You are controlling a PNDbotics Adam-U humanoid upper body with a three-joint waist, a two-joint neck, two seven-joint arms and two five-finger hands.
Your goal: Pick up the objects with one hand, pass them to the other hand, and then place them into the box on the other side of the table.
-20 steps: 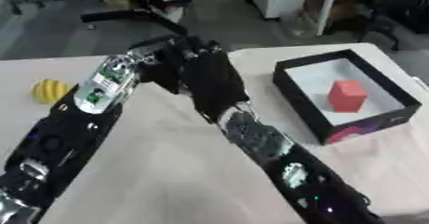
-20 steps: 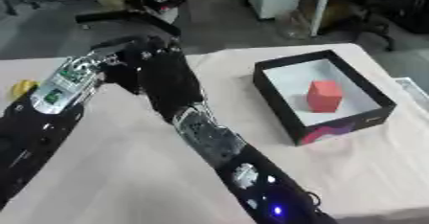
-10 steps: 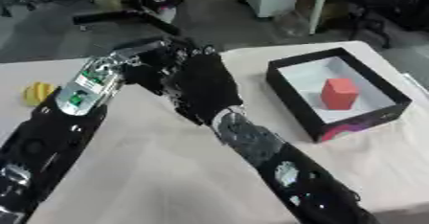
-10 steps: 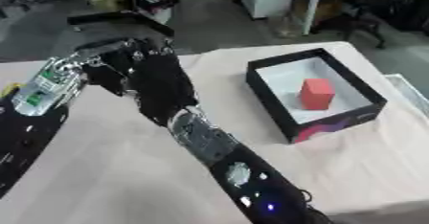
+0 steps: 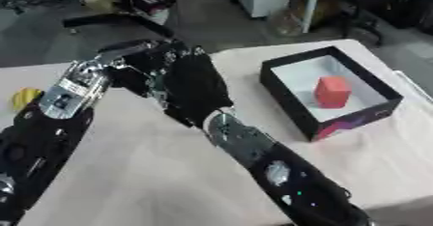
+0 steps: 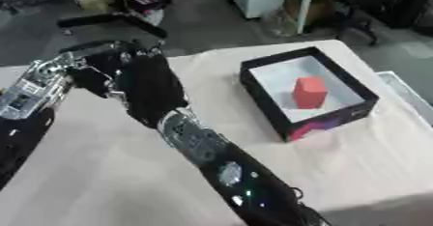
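- A red block (image 5: 332, 91) stands inside the black box (image 5: 287, 94), on its white floor, right of centre in the frame; the box sits on the pale tablecloth (image 5: 144, 172) toward the table's right side.
- The box's near left corner shows a pink and purple pattern on its outer wall.
- A yellow object (image 5: 24, 98), rounded, lies at the left edge of the left eye view, on the table and partly hidden behind the left forearm; in the right eye view it is almost out of sight.
- The right hand (image 5: 196, 86) is raised over the upper middle of the table, back of the hand toward the camera, fingers pointing up and away; its arm runs down to the lower right of the frame.
- The left hand (image 5: 139, 63) meets it from the left, its fingers touching or overlapping the right hand's upper edge.
- Both hands are black and overlap, so I cannot tell how far either one is open, nor whether anything is held between them.
- The two hands are well apart from the box, which lies to their right.
- Beyond the table's far edge, a dark floor with a black bar (image 5: 110, 20) and cluttered furniture fills the top of the frame.
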